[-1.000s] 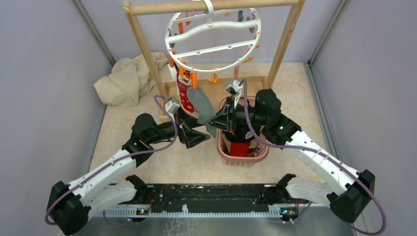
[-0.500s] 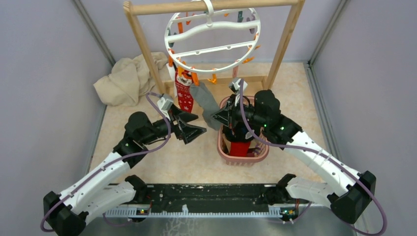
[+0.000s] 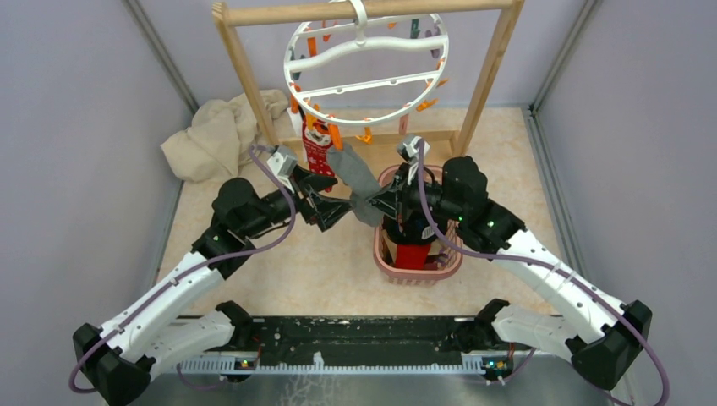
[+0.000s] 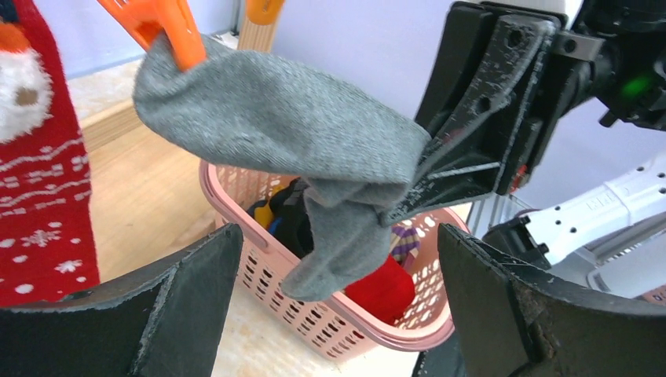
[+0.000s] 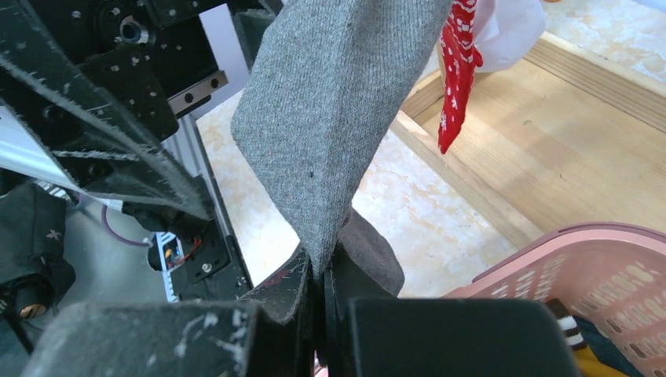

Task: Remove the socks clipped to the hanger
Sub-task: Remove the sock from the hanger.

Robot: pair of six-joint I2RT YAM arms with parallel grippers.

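**At the rack's near side: grey sock pinched while clipped**

Under the hanger (image 3: 362, 40), which hooks on the top bar of the wooden rack (image 3: 245, 85) at the far end of the table, a grey sock (image 3: 355, 182) hangs from an orange clip (image 4: 169, 27) at the ring's near-left edge. The sock slants from that clip down toward the near right. Its lower end is caught in the right gripper (image 5: 316, 275), whose jaws are pressed together on a fold of the fabric. The loose toe end droops below the grip, over the far-left rim of the pink basket (image 3: 418, 272).

Left of the sock's lower end, the left gripper (image 3: 334, 211) points at it with its jaws spread fully apart. In its wrist view the sock shows between the two fingers (image 4: 196, 298), and no contact with them is visible.

Just left of the grey sock, a red sock with a white pattern (image 3: 318, 165) hangs straight down from the same side of the ring. Other clips dangle around the far and right parts of the ring with nothing visible in them.

Inside the basket, which stands on the table to the near right of the rack's base, lie a red sock (image 3: 413, 254) and some dark and yellow ones. A crumpled beige cloth (image 3: 216, 135) lies in the far-left corner.
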